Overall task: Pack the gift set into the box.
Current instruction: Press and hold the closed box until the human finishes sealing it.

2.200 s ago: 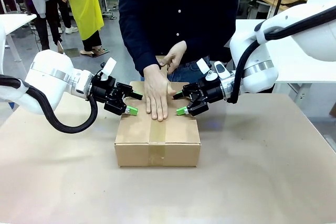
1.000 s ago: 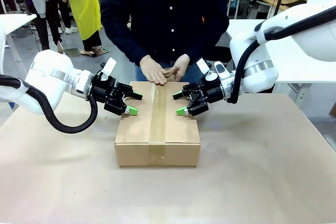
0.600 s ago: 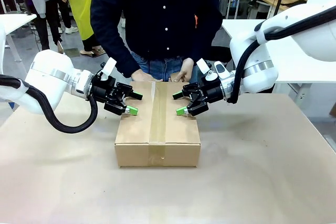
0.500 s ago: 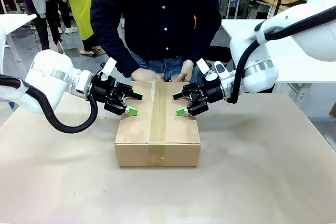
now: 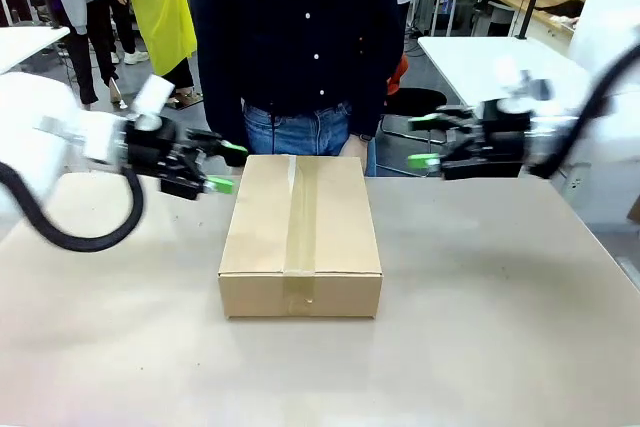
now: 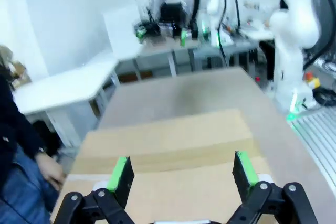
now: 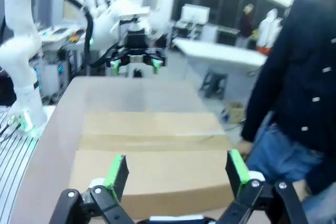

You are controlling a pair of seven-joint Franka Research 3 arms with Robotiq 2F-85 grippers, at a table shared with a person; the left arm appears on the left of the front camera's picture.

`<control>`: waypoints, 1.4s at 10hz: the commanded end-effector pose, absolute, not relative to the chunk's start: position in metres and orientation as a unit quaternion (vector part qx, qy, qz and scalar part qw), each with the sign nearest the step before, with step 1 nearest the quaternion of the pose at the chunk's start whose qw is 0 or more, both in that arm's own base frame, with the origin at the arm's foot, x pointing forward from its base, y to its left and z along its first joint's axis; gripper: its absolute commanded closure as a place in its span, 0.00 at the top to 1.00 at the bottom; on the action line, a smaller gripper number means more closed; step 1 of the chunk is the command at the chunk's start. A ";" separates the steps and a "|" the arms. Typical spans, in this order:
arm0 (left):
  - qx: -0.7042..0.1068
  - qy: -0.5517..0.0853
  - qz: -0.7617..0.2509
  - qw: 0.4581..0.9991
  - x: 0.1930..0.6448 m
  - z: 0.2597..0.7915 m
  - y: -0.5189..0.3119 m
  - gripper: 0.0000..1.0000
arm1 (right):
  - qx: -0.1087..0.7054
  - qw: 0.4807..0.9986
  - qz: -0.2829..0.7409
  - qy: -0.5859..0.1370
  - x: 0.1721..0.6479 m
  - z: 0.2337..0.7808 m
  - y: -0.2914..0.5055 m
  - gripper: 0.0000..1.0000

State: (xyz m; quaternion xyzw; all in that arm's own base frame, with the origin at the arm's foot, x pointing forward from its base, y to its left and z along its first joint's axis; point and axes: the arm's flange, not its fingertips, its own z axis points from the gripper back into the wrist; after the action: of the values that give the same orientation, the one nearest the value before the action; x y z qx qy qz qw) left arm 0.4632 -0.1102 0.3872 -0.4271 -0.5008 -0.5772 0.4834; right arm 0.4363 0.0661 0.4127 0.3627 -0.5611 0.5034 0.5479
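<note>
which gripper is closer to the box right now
Left. The left gripper hangs open just off the box's far left corner; the right gripper is open, farther off its right side.

Both arms are blurry in the front view. Left gripper [image 5: 222, 167] comes in from the left, fingers pointing toward the middle, jaws spread wide — nothing between them. Right gripper [image 5: 425, 140] mirrors it from the other side, jaws just as wide, green pads [image 5: 421, 160] showing and nothing gripped. Each wrist view backs that up: green pads [image 6: 120, 173] far apart on the left, pads [image 7: 237, 167] far apart on the right — empty gap both times.
</note>
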 end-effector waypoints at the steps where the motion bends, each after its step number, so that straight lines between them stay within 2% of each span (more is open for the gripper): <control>1: -0.443 -0.603 -0.513 0.422 0.413 0.373 -0.027 1.00 | 0.340 0.533 0.446 -0.633 0.387 0.391 0.006 1.00; 2: -0.449 -0.644 -0.477 0.395 0.397 0.358 0.007 1.00 | 0.319 0.553 0.395 -0.660 0.375 0.376 -0.019 1.00; 3: -0.441 -0.691 -0.415 0.396 0.382 0.341 0.034 1.00 | 0.313 0.556 0.357 -0.682 0.368 0.360 -0.036 1.00; 4: -0.438 -0.605 -0.506 0.431 0.405 0.388 -0.023 1.00 | 0.339 0.557 0.428 -0.626 0.388 0.403 -0.010 1.00; 14: -0.438 -0.605 -0.506 0.431 0.405 0.388 -0.023 1.00 | 0.339 0.557 0.428 -0.626 0.388 0.403 -0.010 1.00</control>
State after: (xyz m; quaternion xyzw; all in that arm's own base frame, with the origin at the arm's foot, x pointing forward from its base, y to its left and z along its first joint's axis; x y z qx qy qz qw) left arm 0.4078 -0.0230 0.3879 -0.4376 -0.6014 -0.5077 0.4349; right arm 0.3904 -0.0083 0.4004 0.3382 -0.6318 0.4308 0.5485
